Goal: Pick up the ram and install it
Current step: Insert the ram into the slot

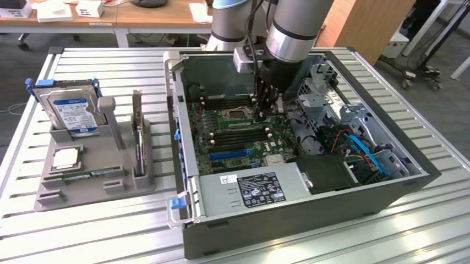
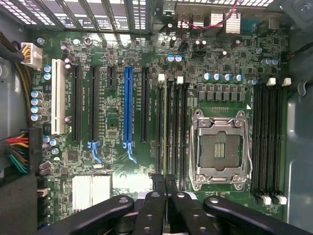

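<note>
On the slatted metal table you have the open computer case, with your arm hanging down into it over the green motherboard. At the exterior view's left, a grey holder sits beside the case, carrying a hard drive upright and a dark card on edge. Another ram stick lies low near the holder's front, well apart from the gripper. The gripper's fingers are clenched on one end of your ram, above the memory slots.
</note>
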Robot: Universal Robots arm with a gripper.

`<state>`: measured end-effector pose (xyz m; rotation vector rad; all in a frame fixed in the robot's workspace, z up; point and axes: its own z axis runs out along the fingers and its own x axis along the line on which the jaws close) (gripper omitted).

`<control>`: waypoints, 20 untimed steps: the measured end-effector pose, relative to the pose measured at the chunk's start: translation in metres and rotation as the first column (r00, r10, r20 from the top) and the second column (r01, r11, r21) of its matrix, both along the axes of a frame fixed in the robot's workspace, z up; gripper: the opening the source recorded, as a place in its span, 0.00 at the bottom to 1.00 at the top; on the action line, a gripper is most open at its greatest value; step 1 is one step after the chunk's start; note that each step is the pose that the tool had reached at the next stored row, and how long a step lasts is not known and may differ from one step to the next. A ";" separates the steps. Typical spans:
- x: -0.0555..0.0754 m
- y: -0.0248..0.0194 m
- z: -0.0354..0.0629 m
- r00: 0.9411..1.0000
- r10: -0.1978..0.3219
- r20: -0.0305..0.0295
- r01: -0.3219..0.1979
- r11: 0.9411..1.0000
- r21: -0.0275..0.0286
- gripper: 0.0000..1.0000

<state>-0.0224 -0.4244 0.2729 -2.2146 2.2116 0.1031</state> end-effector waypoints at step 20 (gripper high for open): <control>0.000 -0.0018 -0.0145 1.000 0.000 0.000 0.000 1.000 0.000 0.11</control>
